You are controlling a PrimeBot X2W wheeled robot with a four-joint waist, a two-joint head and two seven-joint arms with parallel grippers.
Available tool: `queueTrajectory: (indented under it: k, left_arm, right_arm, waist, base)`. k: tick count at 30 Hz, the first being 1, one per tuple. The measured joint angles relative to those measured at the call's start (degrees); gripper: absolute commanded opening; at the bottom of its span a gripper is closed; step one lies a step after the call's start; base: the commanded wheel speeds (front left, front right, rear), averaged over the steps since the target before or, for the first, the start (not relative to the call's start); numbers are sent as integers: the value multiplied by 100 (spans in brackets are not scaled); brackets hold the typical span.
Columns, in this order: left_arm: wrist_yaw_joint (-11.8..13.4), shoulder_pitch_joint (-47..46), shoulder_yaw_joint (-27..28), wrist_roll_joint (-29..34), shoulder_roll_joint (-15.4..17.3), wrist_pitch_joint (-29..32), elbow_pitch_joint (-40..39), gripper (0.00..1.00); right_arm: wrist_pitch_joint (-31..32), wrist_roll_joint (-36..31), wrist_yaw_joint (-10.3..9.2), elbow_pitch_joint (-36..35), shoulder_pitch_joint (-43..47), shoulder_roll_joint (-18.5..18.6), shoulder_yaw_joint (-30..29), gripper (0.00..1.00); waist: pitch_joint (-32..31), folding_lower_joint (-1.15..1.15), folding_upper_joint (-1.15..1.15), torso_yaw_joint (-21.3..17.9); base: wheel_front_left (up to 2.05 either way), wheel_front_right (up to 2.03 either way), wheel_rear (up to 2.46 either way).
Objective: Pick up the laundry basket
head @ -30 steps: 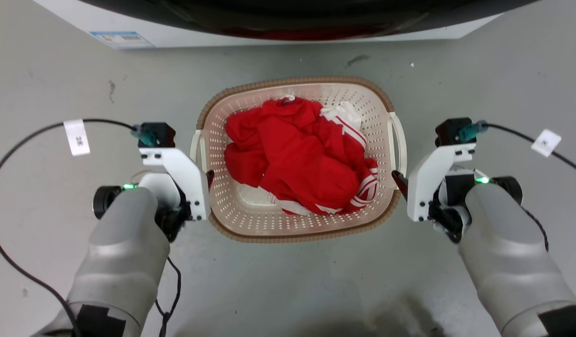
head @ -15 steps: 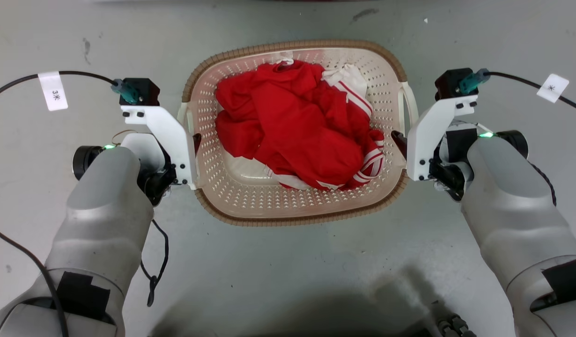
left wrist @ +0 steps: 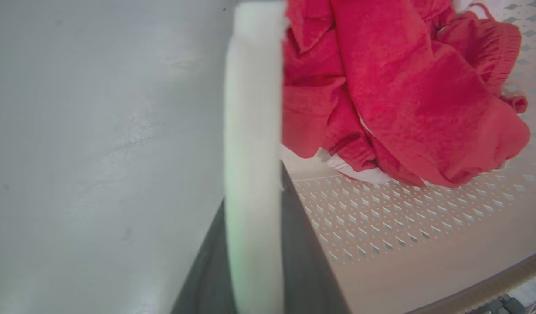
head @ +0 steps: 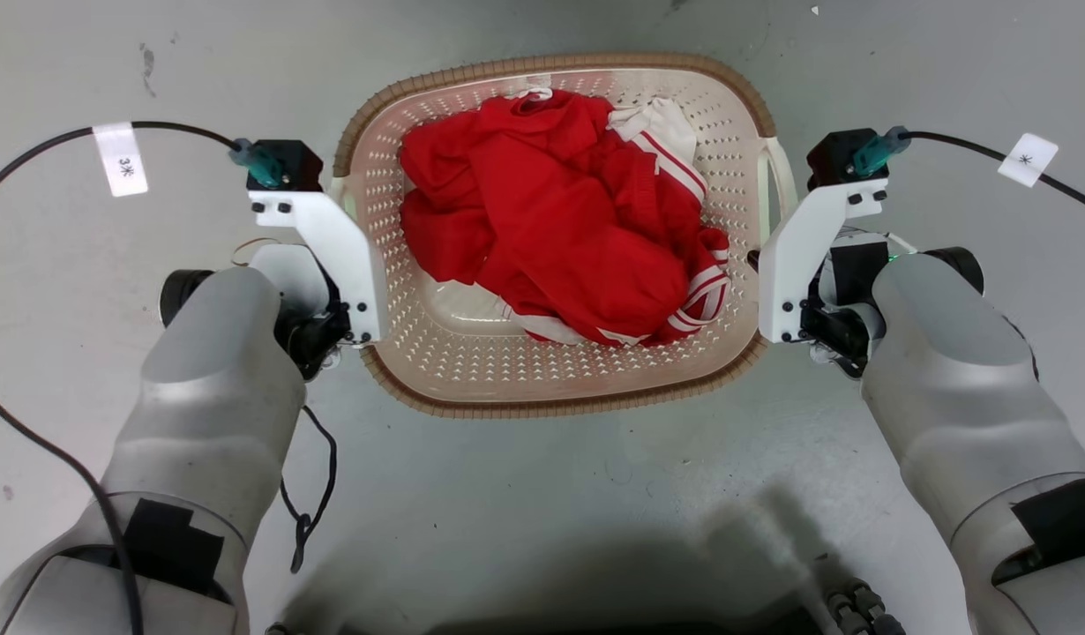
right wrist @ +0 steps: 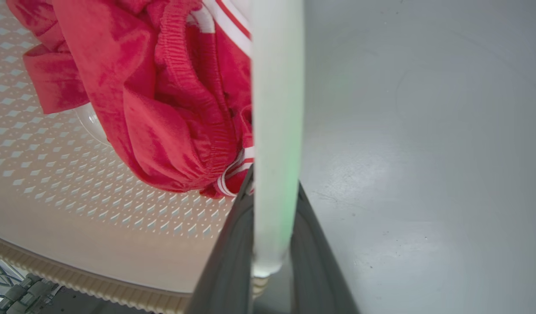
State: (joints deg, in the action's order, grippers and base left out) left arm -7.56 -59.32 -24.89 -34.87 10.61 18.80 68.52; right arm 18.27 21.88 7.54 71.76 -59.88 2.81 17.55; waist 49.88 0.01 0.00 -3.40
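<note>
Head view: cream perforated laundry basket (head: 472, 362), brown rim (head: 551, 63), red clothes (head: 560, 238); left claw (left wrist: 252, 187), right claw (right wrist: 274, 183) clamping handles (head: 782, 179).

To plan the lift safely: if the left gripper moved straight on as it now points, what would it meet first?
First the white handle of the laundry basket, already between the jaws of the left gripper; beyond it probably the grey floor, though depth is unclear.

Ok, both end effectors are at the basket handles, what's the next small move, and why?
Probably lift both arms straight up together, slowly. The left end effector has the left handle pinched, the right end effector likewise the right handle, so the laundry basket looks gripped at both sides; an even rise should keep the red clothes level.
</note>
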Motion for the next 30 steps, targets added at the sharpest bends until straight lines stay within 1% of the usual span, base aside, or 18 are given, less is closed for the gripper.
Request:
queueTrajectory:
  k: [5, 9, 12, 21, 30]
  left_arm:
    - [5, -1, -115, -124, 5, 33, 20, 0]
    - [5, -3, -257, -231, 7, 200, 49, 0]
    - [5, -1, -323, -331, 0, 369, 75, 0]
    - [7, 118, -515, -716, -20, 1053, 110, 0]
    - [7, 461, -669, -1115, -1, 1767, 127, 0]
  right_arm:
    - [-5, 89, -1, 58, 0, -19, 75, 0]
    - [2, 137, -1, 107, 2, -19, 110, 0]
    - [122, 234, -1, 131, 12, -16, 137, 0]
    - [898, 489, -2, 183, 151, -12, 281, 0]
    - [1730, 760, -2, 198, 463, -10, 427, 0]
  waist:
    - [-41, 0, 0, -4]
    - [-107, 0, 0, -2]
    - [-211, 0, 0, -1]
    - [-762, 0, 0, 1]
    - [-1616, -1, 0, 12]
  base:
    - [0, 0, 0]
    - [0, 0, 0]
    - [0, 0, 0]
    - [0, 0, 0]
    - [0, 0, 0]
